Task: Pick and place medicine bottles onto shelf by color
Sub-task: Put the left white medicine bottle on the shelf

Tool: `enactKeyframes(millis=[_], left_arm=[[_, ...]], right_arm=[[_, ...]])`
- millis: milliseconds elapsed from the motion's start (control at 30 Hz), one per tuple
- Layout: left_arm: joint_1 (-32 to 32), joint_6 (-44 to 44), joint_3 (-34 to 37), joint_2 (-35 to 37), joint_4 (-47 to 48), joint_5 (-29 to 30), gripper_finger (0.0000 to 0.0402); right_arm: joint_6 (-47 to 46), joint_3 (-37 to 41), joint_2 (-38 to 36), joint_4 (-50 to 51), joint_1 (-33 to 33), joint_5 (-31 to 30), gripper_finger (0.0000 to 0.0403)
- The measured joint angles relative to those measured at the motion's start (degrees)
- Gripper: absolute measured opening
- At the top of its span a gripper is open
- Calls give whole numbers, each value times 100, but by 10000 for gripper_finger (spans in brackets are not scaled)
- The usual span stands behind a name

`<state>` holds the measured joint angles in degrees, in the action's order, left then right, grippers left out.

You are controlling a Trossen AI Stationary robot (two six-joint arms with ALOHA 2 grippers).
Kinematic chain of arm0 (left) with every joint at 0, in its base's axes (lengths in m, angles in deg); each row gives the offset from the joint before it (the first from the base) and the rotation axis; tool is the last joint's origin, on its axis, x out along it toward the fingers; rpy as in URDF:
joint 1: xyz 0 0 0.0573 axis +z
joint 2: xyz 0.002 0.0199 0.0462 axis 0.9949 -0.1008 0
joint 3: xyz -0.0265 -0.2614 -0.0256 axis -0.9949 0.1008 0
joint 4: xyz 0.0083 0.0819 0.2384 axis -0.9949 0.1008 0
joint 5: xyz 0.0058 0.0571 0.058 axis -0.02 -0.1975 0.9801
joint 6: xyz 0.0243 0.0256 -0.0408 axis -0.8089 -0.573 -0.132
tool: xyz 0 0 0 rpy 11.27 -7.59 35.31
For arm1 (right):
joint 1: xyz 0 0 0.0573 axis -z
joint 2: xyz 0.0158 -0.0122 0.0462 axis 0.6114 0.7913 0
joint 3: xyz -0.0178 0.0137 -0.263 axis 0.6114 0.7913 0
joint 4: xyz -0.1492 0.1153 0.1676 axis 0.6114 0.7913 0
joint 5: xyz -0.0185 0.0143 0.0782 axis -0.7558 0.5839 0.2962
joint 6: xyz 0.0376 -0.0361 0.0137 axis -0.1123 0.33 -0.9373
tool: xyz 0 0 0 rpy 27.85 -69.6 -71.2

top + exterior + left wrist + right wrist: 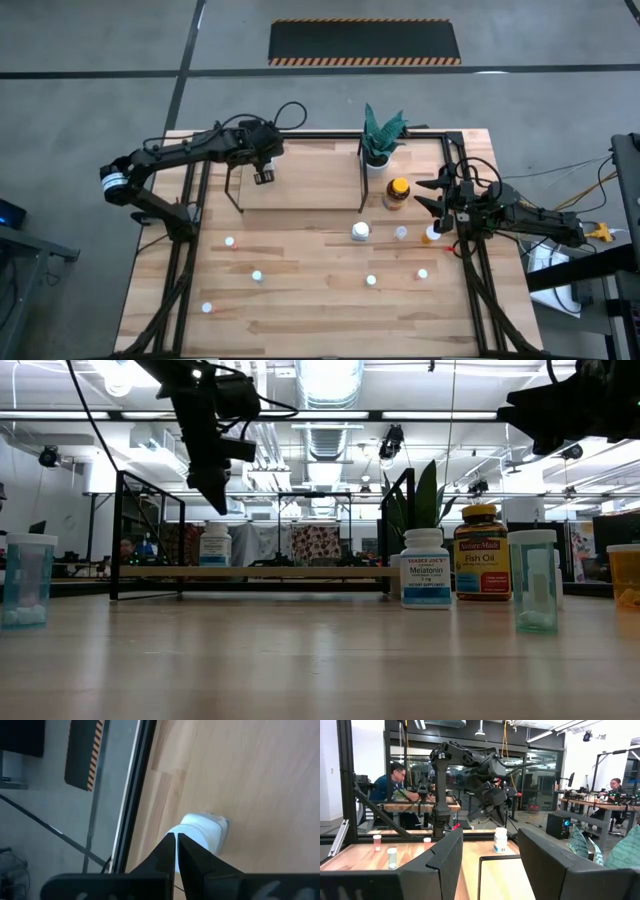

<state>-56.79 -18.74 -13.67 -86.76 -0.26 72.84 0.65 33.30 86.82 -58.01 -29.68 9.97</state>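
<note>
The shelf is a light-wood panel with black bars at the table's far side. A white-capped bottle stands on its far left part and also shows in the left wrist view and the right wrist view. My left gripper is shut and hangs just above this bottle, apart from it. My right gripper is open and empty near the amber yellow-capped bottle. A white bottle, a pale green one and an orange one stand on the table nearby.
A green plant in a white pot stands at the shelf's far right corner. Several small bottles stand scattered over the table's near half. Black frame bars run along both table sides. People sit at desks beyond the table.
</note>
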Motion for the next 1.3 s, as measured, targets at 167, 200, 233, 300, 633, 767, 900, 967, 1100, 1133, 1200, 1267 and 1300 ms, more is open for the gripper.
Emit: enactKeyframes(millis=[167,200,233,300,633,767,900,967,1100,1133,1200,1267,1300], left_arm=[[0,2,135,0,-18,-13,1],[0,2,190,0,-21,-13,1],[0,4,246,0,-14,-14,1],[-2,4,325,4,-100,4,1],[18,-38,383,7,-156,197,1],[39,-3,385,5,-143,244,1],[39,-2,387,2,-126,258,1],[39,11,387,2,-122,264,1],[37,206,381,7,-17,291,1],[37,266,366,7,64,305,1],[37,330,348,9,169,307,1],[37,363,344,9,172,311,1],[37,399,342,9,177,320,1]], right_arm=[[9,0,0,0,0,0,183],[9,0,0,-1,0,0,183],[9,0,0,-2,0,0,183],[10,0,0,0,0,0,183],[4,0,0,-1,1,0,183],[6,0,0,0,0,0,183],[5,0,0,0,0,0,183],[7,0,0,0,0,0,183],[9,0,0,-1,0,0,183],[9,0,0,-2,0,0,183],[9,0,0,-2,2,0,183],[11,0,0,0,0,0,183],[11,0,0,-2,2,0,183]])
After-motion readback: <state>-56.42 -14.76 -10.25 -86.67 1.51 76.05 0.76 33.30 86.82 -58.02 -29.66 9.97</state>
